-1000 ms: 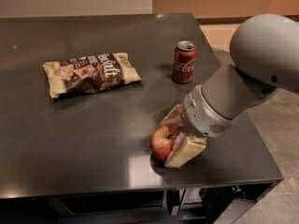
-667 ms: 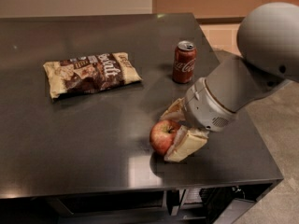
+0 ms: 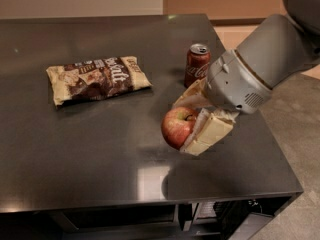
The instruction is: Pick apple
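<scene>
1. Since a second ago, your gripper [image 3: 191, 127] has come up with the apple [image 3: 176, 126]. Both now sit higher in the camera view than before, and the arm [image 3: 272, 54] has swung up towards the right.
2. You have the jaws clamped on the apple: one tan finger [image 3: 189, 100] sits at its far side, and the other presses against its right and lower side.
3. The apple hangs clear of the table [image 3: 75, 159], above the front right part of the dark top, with a shadow on the surface beneath it.
4. Behind the gripper you can see the red soda can [image 3: 197, 64] standing upright, close to the wrist but apart from the apple.
5. Off to the left, well apart from the apple, the snack bag [image 3: 97, 79] lies flat where it lay before.
</scene>
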`<state>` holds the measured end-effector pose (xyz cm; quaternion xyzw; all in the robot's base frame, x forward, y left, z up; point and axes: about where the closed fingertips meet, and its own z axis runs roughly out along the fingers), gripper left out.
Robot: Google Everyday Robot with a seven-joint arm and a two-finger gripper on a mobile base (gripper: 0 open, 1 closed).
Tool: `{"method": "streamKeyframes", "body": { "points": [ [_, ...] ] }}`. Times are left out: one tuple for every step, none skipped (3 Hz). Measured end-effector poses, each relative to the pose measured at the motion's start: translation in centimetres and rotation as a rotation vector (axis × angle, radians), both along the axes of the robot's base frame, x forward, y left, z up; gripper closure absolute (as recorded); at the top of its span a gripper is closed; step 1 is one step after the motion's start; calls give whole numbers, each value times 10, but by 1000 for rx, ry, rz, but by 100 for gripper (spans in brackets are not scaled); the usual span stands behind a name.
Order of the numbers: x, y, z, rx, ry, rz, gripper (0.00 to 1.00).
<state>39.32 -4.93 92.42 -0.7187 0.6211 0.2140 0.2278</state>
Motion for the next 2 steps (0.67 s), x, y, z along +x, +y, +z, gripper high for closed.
{"method": "streamKeyframes", "body": {
  "points": [
    [-6,-2,45,31,-10,70,100],
    [-6,-2,45,31,-10,69,100]
  ]
}}
